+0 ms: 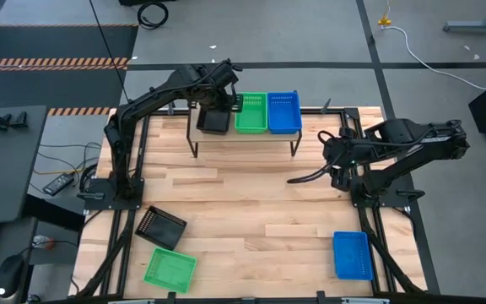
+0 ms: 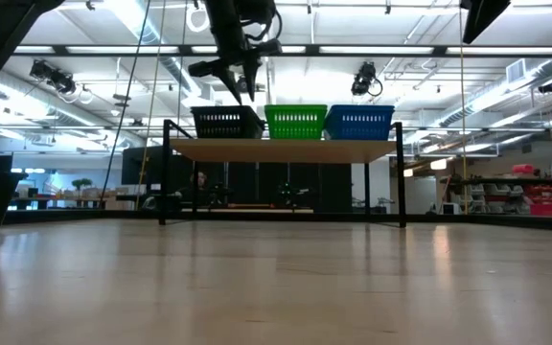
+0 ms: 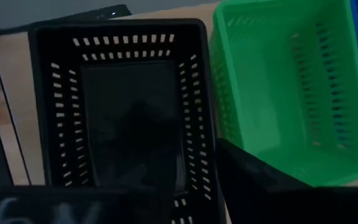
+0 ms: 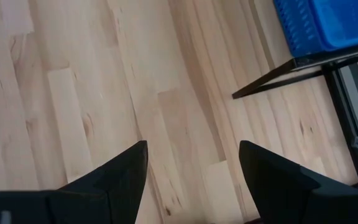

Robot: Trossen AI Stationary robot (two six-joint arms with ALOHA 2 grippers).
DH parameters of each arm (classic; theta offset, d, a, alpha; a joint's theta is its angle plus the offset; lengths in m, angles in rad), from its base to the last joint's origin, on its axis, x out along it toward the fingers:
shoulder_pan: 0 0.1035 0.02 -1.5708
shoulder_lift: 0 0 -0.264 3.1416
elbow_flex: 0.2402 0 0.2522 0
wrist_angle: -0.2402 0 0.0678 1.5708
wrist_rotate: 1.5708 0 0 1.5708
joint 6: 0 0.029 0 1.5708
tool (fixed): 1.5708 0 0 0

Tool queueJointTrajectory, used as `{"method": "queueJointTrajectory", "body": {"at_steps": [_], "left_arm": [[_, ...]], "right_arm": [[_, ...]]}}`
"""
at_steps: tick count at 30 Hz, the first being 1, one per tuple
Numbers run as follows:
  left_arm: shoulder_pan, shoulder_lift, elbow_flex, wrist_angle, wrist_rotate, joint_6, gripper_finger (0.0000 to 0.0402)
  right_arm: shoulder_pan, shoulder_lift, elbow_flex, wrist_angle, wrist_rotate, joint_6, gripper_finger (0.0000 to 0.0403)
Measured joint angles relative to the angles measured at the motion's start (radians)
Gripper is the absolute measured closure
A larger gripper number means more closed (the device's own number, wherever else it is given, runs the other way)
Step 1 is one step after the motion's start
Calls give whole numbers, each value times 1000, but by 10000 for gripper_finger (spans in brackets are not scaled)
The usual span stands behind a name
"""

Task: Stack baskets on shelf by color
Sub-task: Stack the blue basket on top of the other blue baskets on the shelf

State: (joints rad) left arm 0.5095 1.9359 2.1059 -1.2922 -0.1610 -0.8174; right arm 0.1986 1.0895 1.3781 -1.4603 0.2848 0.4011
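Note:
Three baskets stand side by side on the shelf [image 1: 245, 135]: black basket [image 1: 213, 121] [image 2: 226, 123], green basket [image 1: 251, 112] [image 2: 295, 122] and blue basket [image 1: 283, 111] [image 2: 359, 123]. My left gripper [image 2: 238, 81] [image 3: 185, 199] hangs open just above the black basket [image 3: 129, 118], its fingers apart over the basket's rim without touching it. My right gripper [image 4: 191, 168] [image 1: 312, 176] is open, high over the bare tabletop to the right of the shelf. Loose on the table lie a black basket [image 1: 160, 226], a green basket [image 1: 170, 268] and a blue basket [image 1: 352, 255].
The shelf's thin black legs [image 4: 278, 78] stand on the far part of the wooden table [image 1: 251, 211]. The loose black and green baskets sit near the table's near left corner, the blue one near its near right corner. The table's middle is bare wood.

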Motion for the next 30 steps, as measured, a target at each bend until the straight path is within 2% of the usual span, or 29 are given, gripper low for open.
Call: {"method": "queueJointTrajectory", "body": {"at_steps": [3,7,10,12,16,22,27,30], "left_arm": [[-12,-16,24,-1,8,99,284],[-70,-33,133,-50,42,271,285],[-138,-33,225,-133,53,291,285],[-192,-38,252,-191,40,249,285],[-317,-57,214,-287,-24,148,285],[-502,-57,194,-279,-1,-65,283],[-631,-51,193,-278,-2,-262,281],[-701,-52,193,-279,-26,-331,280]], "right_arm": [[0,-14,0,-16,0,5,144],[0,-39,0,-24,1,25,144],[0,-51,0,-22,7,43,144],[0,-54,0,-17,11,62,144],[0,-55,0,5,-4,100,144],[23,-56,-16,40,-72,121,144],[48,-57,-86,54,-144,160,144],[68,-57,-143,103,-204,220,144]]}}
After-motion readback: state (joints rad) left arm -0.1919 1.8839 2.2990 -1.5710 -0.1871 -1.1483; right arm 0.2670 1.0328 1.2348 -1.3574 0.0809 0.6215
